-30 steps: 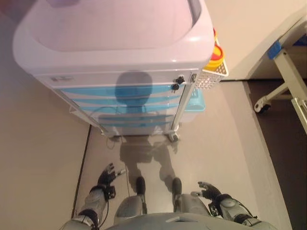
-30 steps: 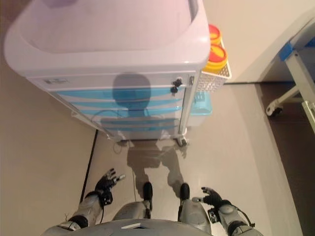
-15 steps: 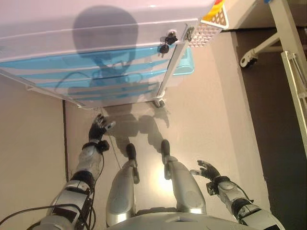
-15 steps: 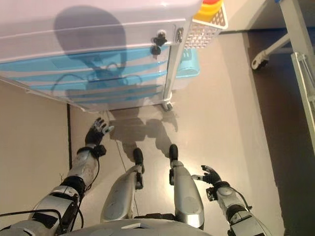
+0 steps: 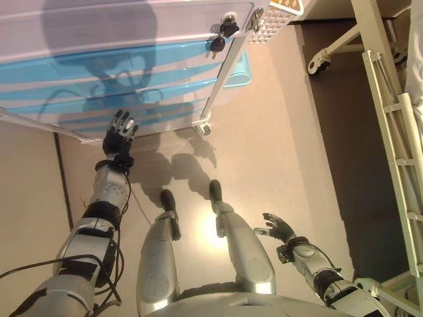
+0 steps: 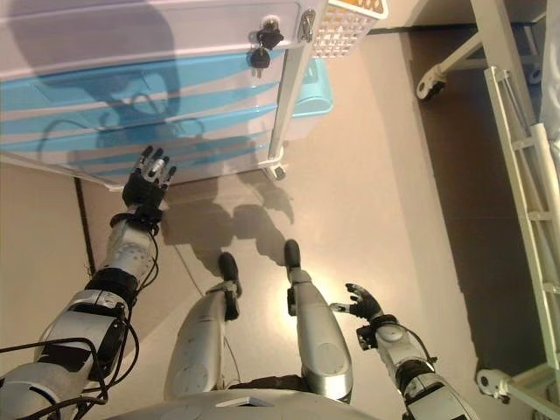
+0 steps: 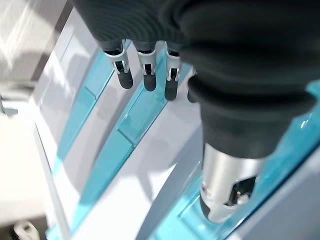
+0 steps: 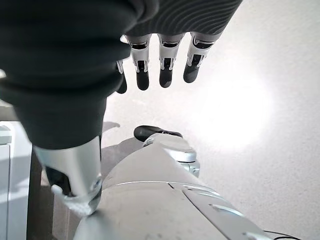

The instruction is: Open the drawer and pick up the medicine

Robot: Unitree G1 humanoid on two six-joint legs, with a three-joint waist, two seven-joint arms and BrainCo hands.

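A white medical cart [image 5: 119, 30] with several shut drawers, each with a light-blue handle strip [image 5: 112, 72], stands ahead of me. No medicine shows. My left hand [image 5: 117, 134] is open, its fingers straight, reaching up close to the lower drawers; in the left wrist view its fingertips [image 7: 145, 80] hover just off a blue strip [image 7: 140, 115]. My right hand [image 5: 277, 228] hangs low at my right side, open and empty, over the floor; it also shows in the right wrist view [image 8: 160, 60].
A lock with keys [image 5: 221, 34] sits at the cart's top right. A white mesh basket [image 6: 346, 22] hangs on the cart's right side, with a blue bin [image 5: 241, 69] below it. The cart's caster [image 5: 206, 129] stands on the floor. A wheeled bed frame [image 5: 390, 132] stands to the right.
The camera has tilted down and moved closer to the cart. My left hand has risen and reached forward to the lower drawers. My right hand stays low at my side.
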